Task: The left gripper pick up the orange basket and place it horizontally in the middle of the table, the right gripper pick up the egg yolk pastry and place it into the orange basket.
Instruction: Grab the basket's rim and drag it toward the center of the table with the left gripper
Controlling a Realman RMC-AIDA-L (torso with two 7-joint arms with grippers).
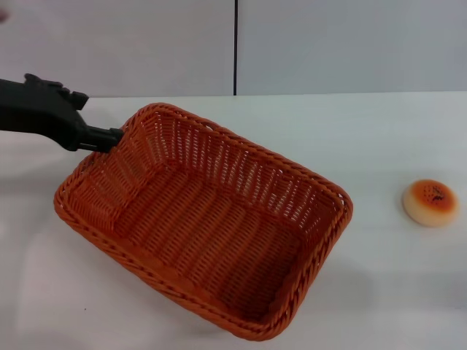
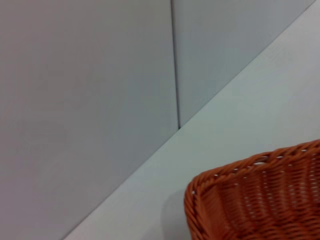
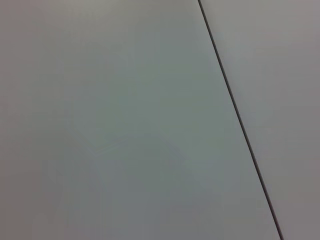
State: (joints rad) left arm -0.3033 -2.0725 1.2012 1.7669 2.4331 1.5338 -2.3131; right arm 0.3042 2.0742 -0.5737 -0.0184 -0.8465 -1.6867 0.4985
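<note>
Left tool open at orange basket rim, stiff and light, tilting; egg yolk pastry soft, needing gentle side grip.

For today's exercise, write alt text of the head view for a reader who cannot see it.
A large orange basket sits at an angle on the white table, empty, with the left gripper open at its far left rim. A small egg yolk pastry lies apart on the table to the basket's right.
</note>
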